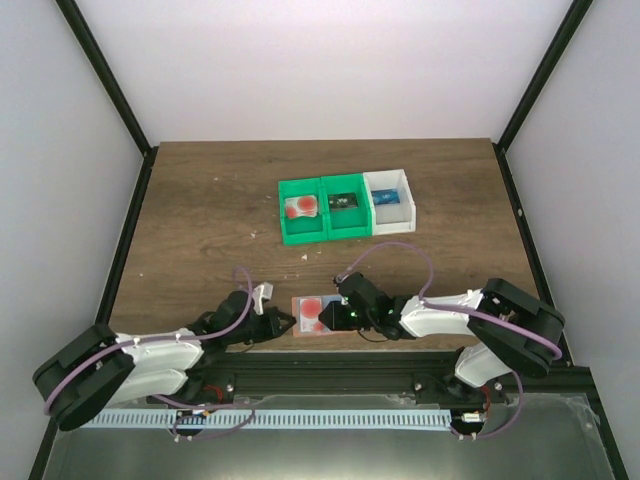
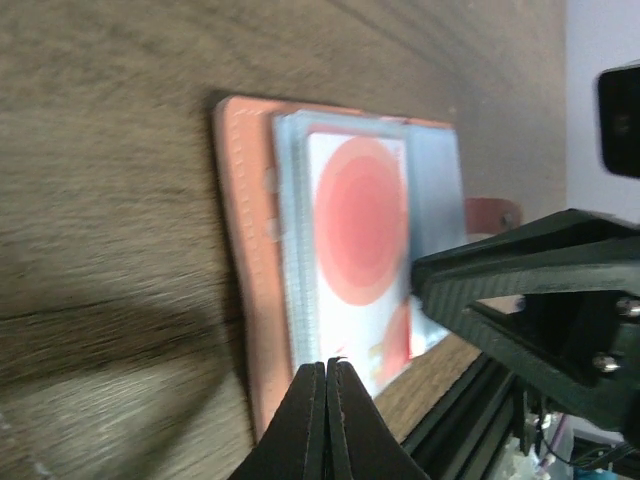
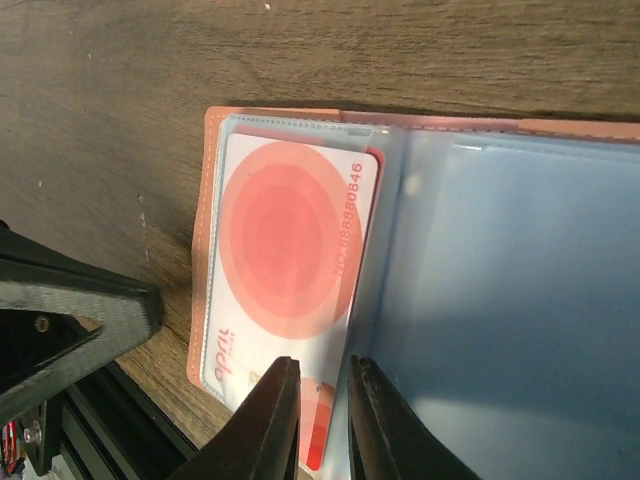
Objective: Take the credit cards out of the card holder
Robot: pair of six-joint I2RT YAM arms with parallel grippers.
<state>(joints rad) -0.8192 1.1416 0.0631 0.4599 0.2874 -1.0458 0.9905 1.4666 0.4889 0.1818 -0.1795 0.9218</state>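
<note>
Though speckled, table (image 1: 200, 220) under card holder (image 3: 520, 280)

Left pincer (image 2: 327, 366) closed (right pincer (image 3: 323, 366) ajar)

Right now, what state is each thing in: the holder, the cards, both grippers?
Card holder: open, pockets facing up.
Pocketed credit card: tucked in the holder, not yet out.
Binned credit card: out, lying in the left compartment of the green bin.
Left gripper: shut, empty.
Right gripper: slightly open, tips over the pocketed card.
</note>
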